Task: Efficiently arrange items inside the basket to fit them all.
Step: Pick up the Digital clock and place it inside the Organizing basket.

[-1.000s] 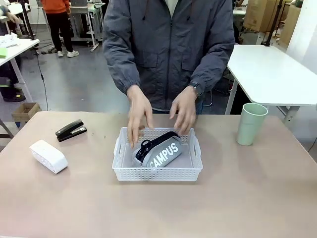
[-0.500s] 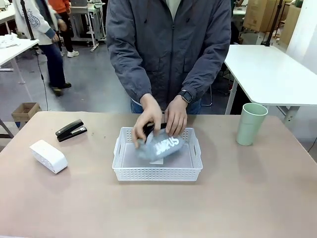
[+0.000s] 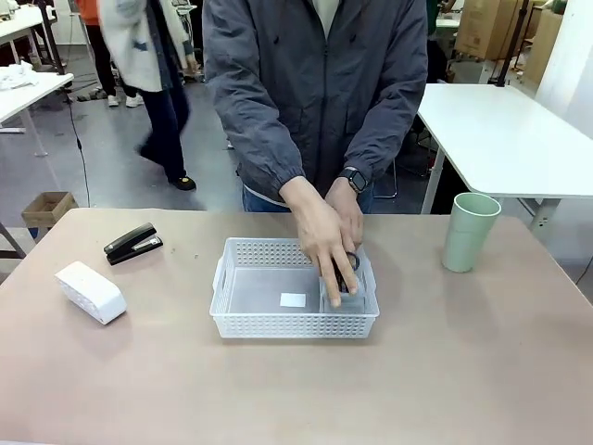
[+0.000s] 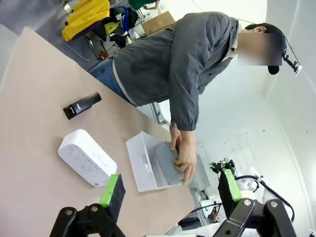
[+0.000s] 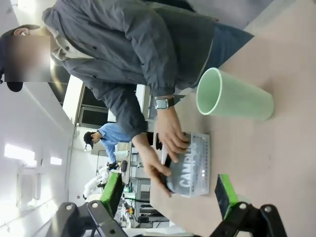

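Basket: the white lattice basket (image 3: pixel 278 326) sits mid-tabletop, nearer the far edge, with its long side facing the robot.
Pouch: the grey "CAMPUS" pouch (image 5: pixel 186 174) is inside the basket, tucked against the end wall on the robot's right. It appears to stand on a long edge rather than lie flat, though the hands cover much of it.
Person's hands: both hands (image 3: pixel 324 246) press down on the pouch, one over the other. This is probably to keep it narrow and upright so it takes little floor.
Basket floor: the rest is bare apart from a small white label (image 3: pixel 293 299). That bare floor looks like the point of the squeeze, since it leaves room for the other three items.
Stapler: the black stapler (image 3: pixel 132 244) lies on the tabletop (image 3: pixel 296 389) towards its left edge, well apart from the basket.
White box: the white rectangular box (image 3: pixel 90 292) lies just nearer the robot than the stapler, also outside the basket.
Cup: the pale green cup (image 3: pixel 470 232) stands upright towards the far right corner, apart from the basket.
Left gripper: the left gripper (image 4: pixel 171 186) has its fingers spread wide with nothing between them, held above the table and away from the items.
Right gripper: the right gripper (image 5: pixel 169 193) is likewise spread wide and empty, looking towards the cup and basket.
Progress: early, with one item of four in the basket.
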Robot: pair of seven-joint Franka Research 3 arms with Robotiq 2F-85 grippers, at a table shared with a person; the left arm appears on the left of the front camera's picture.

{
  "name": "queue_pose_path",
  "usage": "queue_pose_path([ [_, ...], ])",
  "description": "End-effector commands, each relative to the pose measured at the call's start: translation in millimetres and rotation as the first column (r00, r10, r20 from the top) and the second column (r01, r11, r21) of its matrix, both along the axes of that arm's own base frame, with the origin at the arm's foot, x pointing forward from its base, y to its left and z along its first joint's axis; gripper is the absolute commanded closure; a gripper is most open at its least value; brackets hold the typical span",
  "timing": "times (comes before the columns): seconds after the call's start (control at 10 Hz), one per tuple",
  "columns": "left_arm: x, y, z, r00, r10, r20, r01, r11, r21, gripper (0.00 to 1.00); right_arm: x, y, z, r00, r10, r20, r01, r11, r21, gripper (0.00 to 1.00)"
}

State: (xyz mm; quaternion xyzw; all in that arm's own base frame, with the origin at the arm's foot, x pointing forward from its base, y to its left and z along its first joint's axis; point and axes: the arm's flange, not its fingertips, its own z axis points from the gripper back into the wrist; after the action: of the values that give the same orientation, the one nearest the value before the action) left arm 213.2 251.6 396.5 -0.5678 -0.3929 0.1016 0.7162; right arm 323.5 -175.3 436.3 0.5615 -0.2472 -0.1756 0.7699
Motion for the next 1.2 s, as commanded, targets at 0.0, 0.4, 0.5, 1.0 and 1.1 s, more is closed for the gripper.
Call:
queue_pose_path([
  [0.0, -3.8, -1.2, 11.5, 0.999, -0.011, 0.036, 0.01, 1.0, 0.02, 0.0, -6.4, -0.6, 2.6, 0.999, 0.03, 0.018, -0.031, 0.999, 0.037, 0.0],
  [0.4, -3.8, -1.2, 11.5, 0.999, -0.011, 0.036, 0.01, 1.0, 0.02, 0.0, -6.4, -0.6, 2.6, 0.999, 0.03, 0.018, -0.031, 0.999, 0.037, 0.0],
  [0.5, -3.8, -1.2, 11.5, 0.999, -0.011, 0.036, 0.01, 1.0, 0.02, 0.0, -6.4, -0.6, 2.6, 0.999, 0.03, 0.018, -0.031, 0.999, 0.037, 0.0],
  [1.0, -3.8, -1.2, 11.5, 0.999, -0.011, 0.036, 0.01, 1.0, 0.02, 0.0, -6.4, -0.6, 2.6, 0.999, 0.03, 0.018, -0.031, 0.999, 0.037, 0.0],
  [1.1, -3.8, -1.2, 11.5, 0.999, -0.011, 0.036, 0.01, 1.0, 0.02, 0.0, -6.4, -0.6, 2.6, 0.999, 0.03, 0.018, -0.031, 0.999, 0.037, 0.0],
])
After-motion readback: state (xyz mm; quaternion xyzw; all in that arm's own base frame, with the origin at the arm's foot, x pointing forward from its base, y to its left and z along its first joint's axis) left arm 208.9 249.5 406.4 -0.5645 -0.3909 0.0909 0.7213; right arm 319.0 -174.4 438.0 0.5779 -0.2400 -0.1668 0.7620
